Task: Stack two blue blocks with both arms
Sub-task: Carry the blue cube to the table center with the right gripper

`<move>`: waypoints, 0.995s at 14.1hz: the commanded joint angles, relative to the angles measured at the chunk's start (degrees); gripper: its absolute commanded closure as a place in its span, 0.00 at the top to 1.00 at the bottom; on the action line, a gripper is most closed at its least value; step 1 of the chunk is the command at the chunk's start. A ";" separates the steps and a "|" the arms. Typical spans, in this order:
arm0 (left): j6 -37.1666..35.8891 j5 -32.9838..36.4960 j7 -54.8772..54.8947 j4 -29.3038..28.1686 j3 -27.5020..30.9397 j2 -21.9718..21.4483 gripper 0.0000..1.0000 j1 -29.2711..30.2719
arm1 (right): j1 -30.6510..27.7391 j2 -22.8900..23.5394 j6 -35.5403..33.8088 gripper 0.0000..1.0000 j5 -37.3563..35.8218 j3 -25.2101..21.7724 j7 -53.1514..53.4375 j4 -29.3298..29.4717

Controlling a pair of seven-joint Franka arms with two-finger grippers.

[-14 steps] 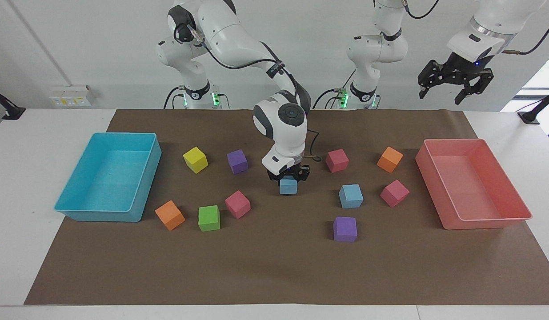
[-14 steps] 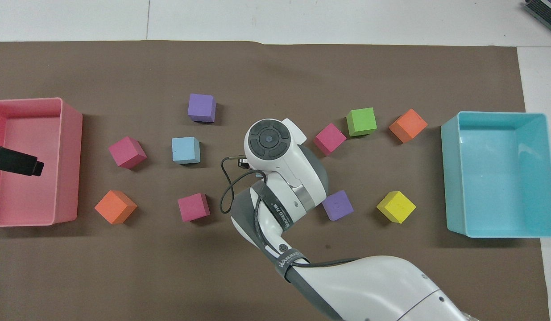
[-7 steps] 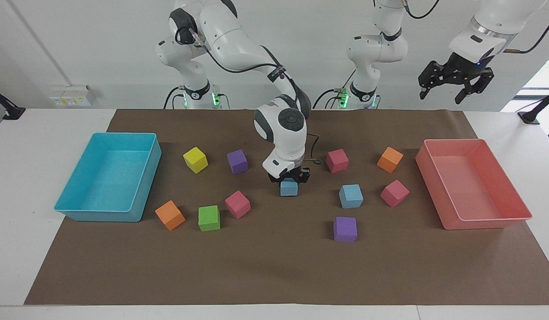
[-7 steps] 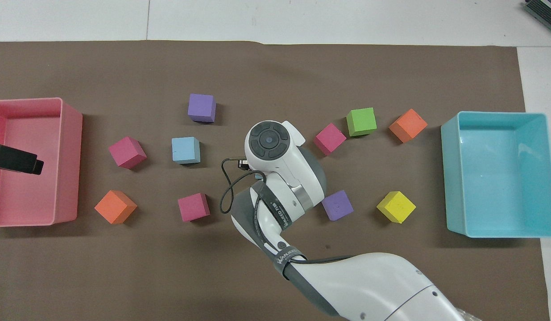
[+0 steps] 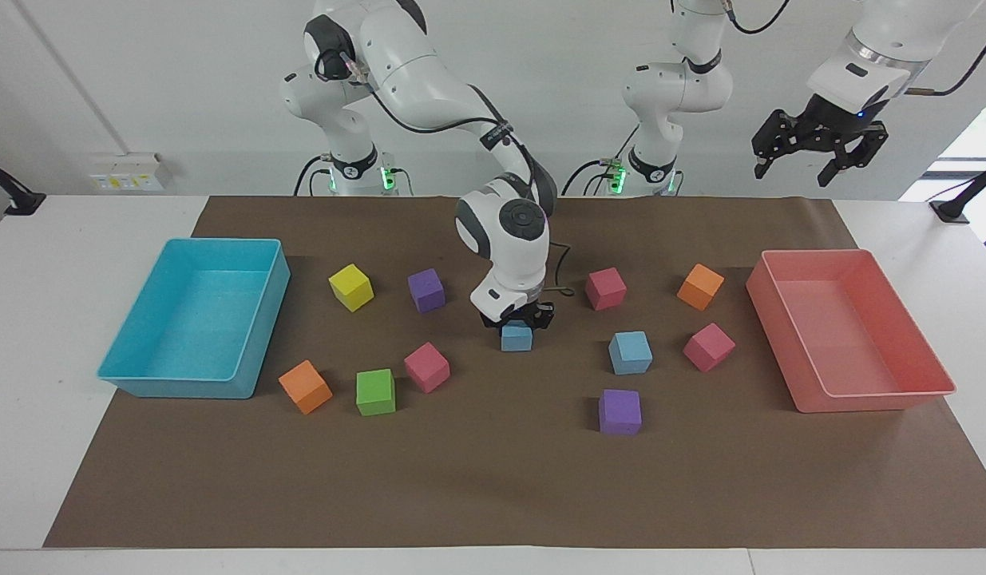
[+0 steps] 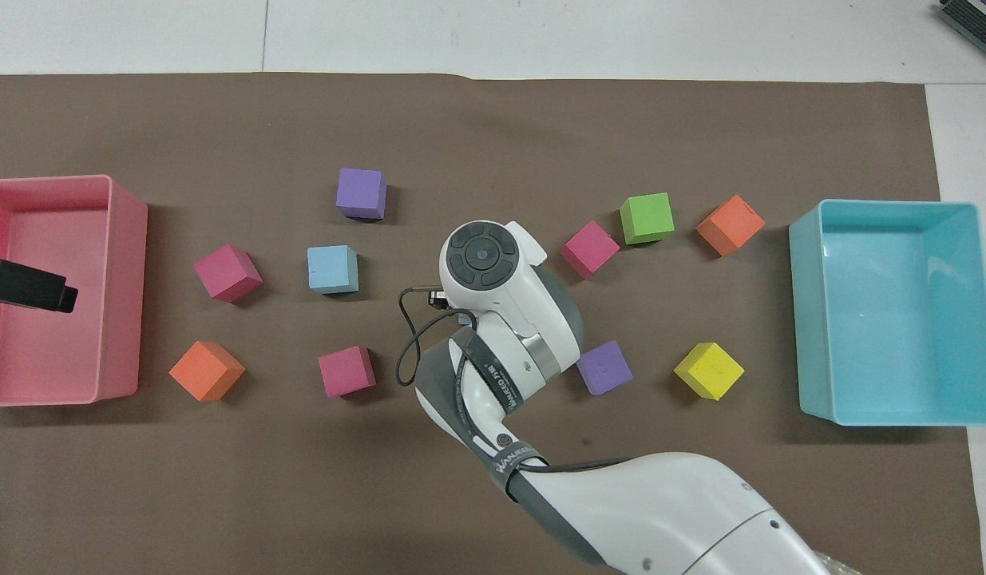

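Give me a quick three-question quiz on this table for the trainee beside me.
1. True or false: the left end effector is down on a purple cube.
2. The right end effector is down at which cube? A) yellow cube B) blue block at mid-table C) green cube
3. How many pink cubes lie on the brown mat?

Key: 1 false, it hangs raised and open, touching nothing. 2 B. 3 three.

Right pincer (image 5: pixel 517 322) on blue block (image 5: pixel 516 339)
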 commanded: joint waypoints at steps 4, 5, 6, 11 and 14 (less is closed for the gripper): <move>-0.49 0.75 -0.37 2.18 0.23 1.25 1.00 0.26 | -0.20 -2.92 1.55 1.00 1.19 0.45 -1.54 -0.53; -0.31 0.66 -0.54 2.19 0.23 1.25 1.00 0.27 | -0.29 -3.71 1.46 1.00 1.28 0.36 -1.54 -0.61; -0.14 0.66 -0.63 2.10 0.15 1.25 1.00 0.35 | -0.38 -4.50 1.38 1.00 1.28 0.36 -1.45 -0.70; 1.61 0.75 -2.29 2.10 0.06 2.57 1.00 -0.35 | -3.27 -8.54 0.94 1.00 1.46 -0.08 -1.18 -1.23; 3.11 0.84 -3.00 1.75 -0.03 3.80 1.00 -1.74 | -7.92 -12.93 0.32 1.00 1.63 0.19 -5.64 -4.29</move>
